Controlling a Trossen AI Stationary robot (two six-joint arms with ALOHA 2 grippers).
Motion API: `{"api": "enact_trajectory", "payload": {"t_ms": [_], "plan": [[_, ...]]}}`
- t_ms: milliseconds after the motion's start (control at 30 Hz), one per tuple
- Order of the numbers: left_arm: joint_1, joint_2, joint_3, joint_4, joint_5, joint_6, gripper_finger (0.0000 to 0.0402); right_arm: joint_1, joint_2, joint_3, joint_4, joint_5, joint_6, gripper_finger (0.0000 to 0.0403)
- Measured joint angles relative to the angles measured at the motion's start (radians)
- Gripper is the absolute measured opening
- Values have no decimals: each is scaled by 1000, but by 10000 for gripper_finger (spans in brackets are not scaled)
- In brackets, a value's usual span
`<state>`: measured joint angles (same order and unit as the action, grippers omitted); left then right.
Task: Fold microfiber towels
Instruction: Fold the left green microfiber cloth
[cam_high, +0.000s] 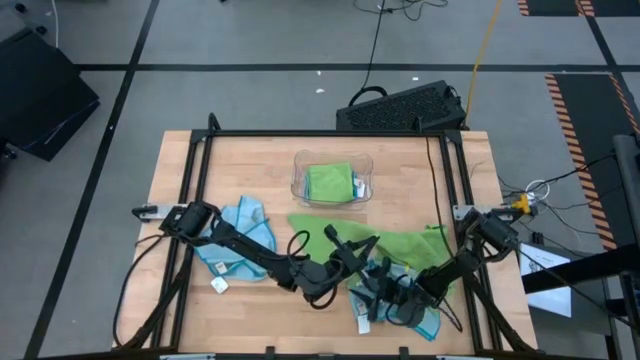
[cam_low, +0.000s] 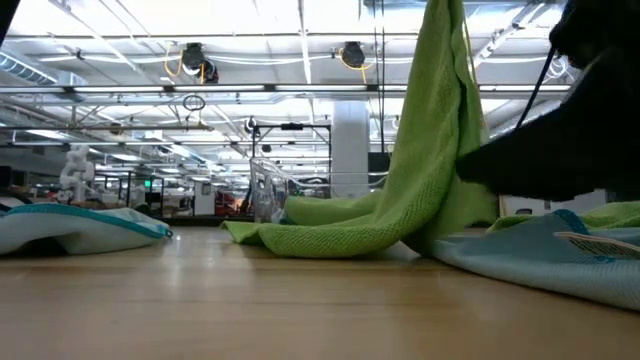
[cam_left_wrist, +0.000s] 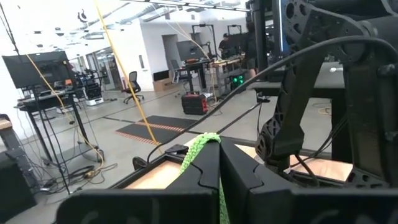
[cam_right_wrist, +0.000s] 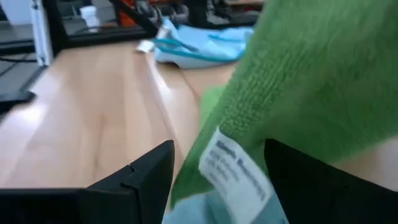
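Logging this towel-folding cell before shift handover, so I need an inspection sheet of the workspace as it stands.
Surface: wooden table, bare at the far-left part.
Job's things: green towel lifted at one edge; blue towel at left, another under the right arm; folded green one in clear tray.
Clutter: nothing seen.
Grippers: left gripper shut on green towel; right gripper open around its tagged edge.
Cables: loose on floor.
Surroundings: black case behind table.

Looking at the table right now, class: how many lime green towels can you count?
2. One folded green towel lies in the clear tray; one green towel is lifted mid-table, pinched by the left hand. Others may hide underneath.
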<state>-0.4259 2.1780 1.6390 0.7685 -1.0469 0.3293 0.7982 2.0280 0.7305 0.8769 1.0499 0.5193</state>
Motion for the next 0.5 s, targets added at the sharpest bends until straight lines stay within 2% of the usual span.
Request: {"api": "enact_trajectory", "payload": {"t_ms": [200,333,500], "plan": [[-1,0,0,-3,-10,6,7,-7,-6,0,-134,-1,144,203],[-1,0,0,-7,-15,9,4,-11,-6,-1,-149,-7,150,150],[-7,0,0,-9,-85,53,4,-11,-6,-1,-176,-31,150,75]]}}
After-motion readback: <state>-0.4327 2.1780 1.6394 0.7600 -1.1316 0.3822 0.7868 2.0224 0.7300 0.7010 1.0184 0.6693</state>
